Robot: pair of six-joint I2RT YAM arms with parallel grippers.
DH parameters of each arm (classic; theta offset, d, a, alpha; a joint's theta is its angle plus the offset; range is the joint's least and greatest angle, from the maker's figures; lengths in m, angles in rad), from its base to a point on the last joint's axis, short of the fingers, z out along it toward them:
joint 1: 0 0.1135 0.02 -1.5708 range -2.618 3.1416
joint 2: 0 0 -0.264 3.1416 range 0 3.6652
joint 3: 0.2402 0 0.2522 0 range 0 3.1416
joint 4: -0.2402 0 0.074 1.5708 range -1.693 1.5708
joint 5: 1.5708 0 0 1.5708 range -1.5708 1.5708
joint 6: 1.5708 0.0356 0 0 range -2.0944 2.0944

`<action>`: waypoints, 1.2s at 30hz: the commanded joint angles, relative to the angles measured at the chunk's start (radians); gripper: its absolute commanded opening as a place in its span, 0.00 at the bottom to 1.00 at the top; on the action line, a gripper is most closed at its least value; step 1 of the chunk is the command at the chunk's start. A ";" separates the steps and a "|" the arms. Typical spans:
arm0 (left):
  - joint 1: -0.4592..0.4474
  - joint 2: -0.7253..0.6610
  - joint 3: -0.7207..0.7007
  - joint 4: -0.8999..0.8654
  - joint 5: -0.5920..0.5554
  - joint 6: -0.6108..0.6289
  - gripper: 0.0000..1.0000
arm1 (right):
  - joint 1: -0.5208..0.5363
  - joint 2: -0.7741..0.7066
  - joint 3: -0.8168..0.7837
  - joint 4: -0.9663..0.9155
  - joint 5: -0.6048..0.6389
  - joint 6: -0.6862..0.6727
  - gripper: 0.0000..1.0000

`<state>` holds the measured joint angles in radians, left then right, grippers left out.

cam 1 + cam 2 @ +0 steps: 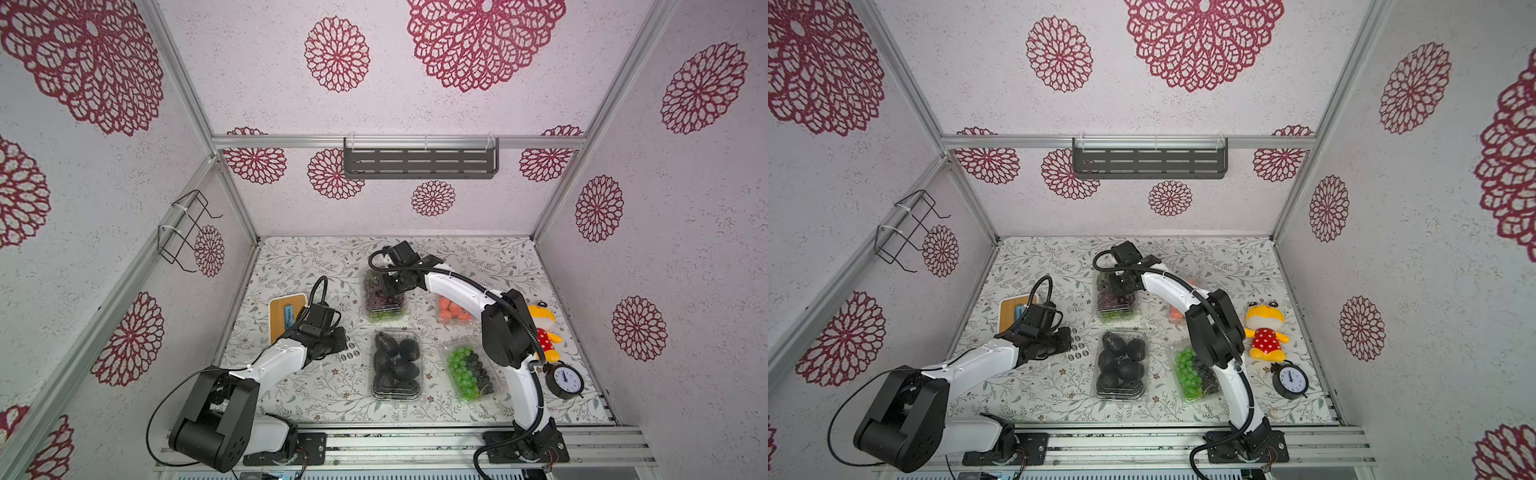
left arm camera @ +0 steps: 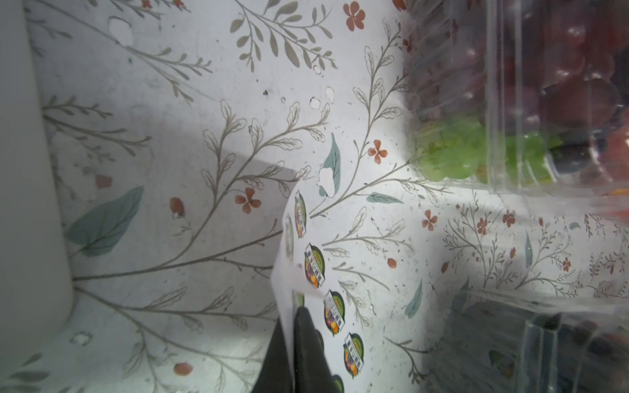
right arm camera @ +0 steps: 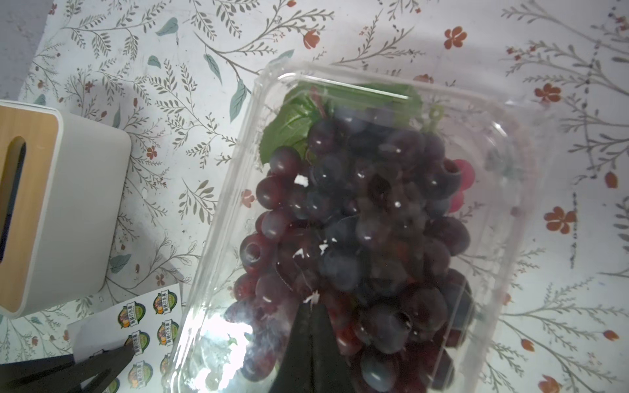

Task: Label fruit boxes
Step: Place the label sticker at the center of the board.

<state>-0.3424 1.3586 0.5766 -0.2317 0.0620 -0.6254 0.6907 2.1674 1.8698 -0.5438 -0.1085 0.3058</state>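
Observation:
Four clear fruit boxes lie on the floral table: dark purple grapes [image 1: 384,301], strawberries [image 1: 453,311], black round fruits [image 1: 397,363], and green-and-black grapes [image 1: 469,370]. My right gripper [image 3: 311,306] is shut, its tips down on the lid of the purple grape box [image 3: 374,204]; a small white scrap sits at the tips. My left gripper [image 2: 294,326] is shut on the edge of the white sticker sheet [image 2: 326,282], which curls up off the table left of the black fruit box. The sheet [image 3: 149,326] also shows in the right wrist view. The right arm partly hides the strawberry box [image 1: 1177,313].
A white box with a wooden lid [image 1: 286,316] stands at the left, behind the left gripper. At the right edge lie a yellow plush toy [image 1: 544,332] and a black alarm clock [image 1: 565,380]. A dark shelf [image 1: 419,160] hangs on the back wall, a wire rack [image 1: 187,228] on the left wall.

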 commanded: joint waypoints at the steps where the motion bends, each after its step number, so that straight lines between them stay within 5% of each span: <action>1: -0.007 0.007 0.019 -0.012 -0.027 -0.001 0.06 | 0.003 0.020 0.040 -0.076 0.051 -0.024 0.01; 13: -0.024 -0.033 0.011 -0.015 -0.030 0.005 0.06 | 0.024 0.056 0.075 -0.157 0.157 -0.041 0.06; 25: -0.033 -0.053 0.002 -0.010 -0.028 0.011 0.06 | 0.043 0.083 0.112 -0.203 0.218 -0.049 0.25; 28: -0.038 -0.056 0.001 -0.008 -0.029 0.013 0.06 | 0.043 0.092 0.122 -0.210 0.217 -0.050 0.49; 36: -0.050 -0.062 0.002 -0.007 -0.030 0.019 0.06 | 0.038 0.081 0.121 -0.185 0.153 -0.055 0.52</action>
<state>-0.3832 1.3170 0.5762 -0.2459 0.0418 -0.6167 0.7376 2.2257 1.9862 -0.6609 0.0765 0.2539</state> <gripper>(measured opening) 0.063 0.520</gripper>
